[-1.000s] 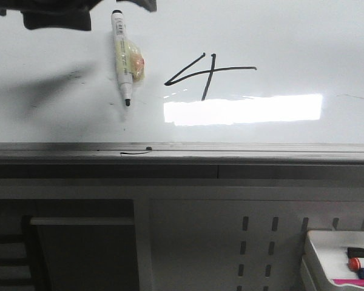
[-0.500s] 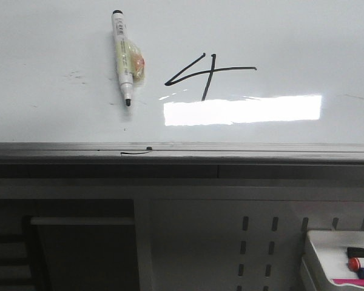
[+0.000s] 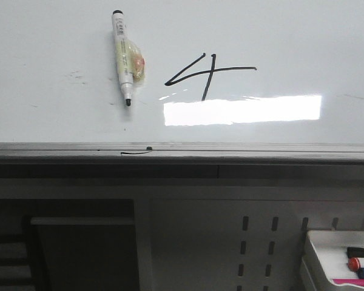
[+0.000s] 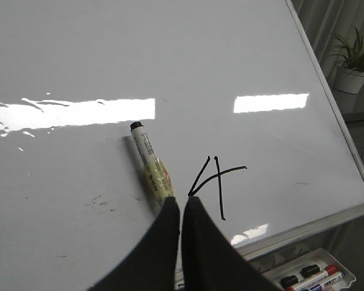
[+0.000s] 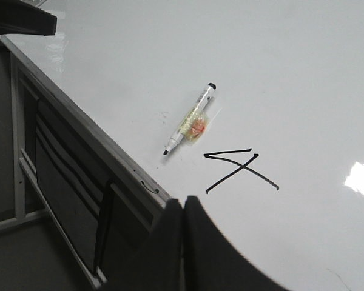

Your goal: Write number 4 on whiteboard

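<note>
The number 4 (image 3: 209,71) is drawn in thin black lines on the glossy whiteboard (image 3: 291,36), right of centre. A white uncapped marker (image 3: 123,57) with a yellowish wrap lies loose on the board to the left of it, tip toward the rail. No gripper shows in the front view. My left gripper (image 4: 180,200) is shut with nothing in it, hovering off the board near the marker (image 4: 150,170) and the number 4 (image 4: 219,182). My right gripper (image 5: 182,201) is shut and empty near the board's front edge, apart from the number 4 (image 5: 238,170) and the marker (image 5: 191,124).
A grey metal rail (image 3: 230,150) edges the board at the front, with a short black squiggle (image 3: 135,153) on it. A white tray (image 3: 327,254) of coloured markers sits low at the right. A potted plant (image 4: 352,60) stands beyond the board's right side.
A dark gripper at the top left of the front view one second ago has pulled out of that view. The marker and the 4 have not moved.
</note>
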You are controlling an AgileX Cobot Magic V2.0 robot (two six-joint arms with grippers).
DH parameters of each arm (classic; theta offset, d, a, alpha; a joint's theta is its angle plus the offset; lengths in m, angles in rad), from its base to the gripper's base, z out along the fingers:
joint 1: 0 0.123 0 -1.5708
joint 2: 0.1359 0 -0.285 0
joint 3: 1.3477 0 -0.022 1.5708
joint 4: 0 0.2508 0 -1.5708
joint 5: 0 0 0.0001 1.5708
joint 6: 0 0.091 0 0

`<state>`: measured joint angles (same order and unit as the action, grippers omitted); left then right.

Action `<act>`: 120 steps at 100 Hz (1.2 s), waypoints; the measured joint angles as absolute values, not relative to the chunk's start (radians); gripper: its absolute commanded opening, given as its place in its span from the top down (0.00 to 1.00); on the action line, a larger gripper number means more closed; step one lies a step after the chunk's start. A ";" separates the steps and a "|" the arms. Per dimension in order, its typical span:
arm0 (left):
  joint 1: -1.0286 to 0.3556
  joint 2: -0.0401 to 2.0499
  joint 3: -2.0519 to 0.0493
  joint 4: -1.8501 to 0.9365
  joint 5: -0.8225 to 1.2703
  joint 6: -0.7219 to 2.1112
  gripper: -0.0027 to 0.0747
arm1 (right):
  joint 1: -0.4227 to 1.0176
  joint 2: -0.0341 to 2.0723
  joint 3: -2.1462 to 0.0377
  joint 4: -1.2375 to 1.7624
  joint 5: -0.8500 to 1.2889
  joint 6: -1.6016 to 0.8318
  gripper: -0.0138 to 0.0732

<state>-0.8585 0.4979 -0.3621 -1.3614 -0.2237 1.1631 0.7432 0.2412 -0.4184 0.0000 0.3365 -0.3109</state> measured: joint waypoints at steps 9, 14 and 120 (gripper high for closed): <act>-0.859 0.495 -0.353 -1.361 -0.222 1.163 0.99 | 0.743 0.241 -0.417 0.000 0.337 -0.308 0.89; -0.859 0.493 -0.351 -1.361 -0.222 1.163 0.99 | 0.743 0.241 -0.414 0.000 0.337 -0.308 0.89; -0.469 0.274 -0.104 -0.337 -0.242 0.473 0.99 | 0.743 0.241 -0.412 0.000 0.337 -0.306 0.89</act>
<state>-0.4689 0.2735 -0.1038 -0.3371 -0.2425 0.4726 0.7432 0.2412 -0.4122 0.0000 0.3365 -0.3060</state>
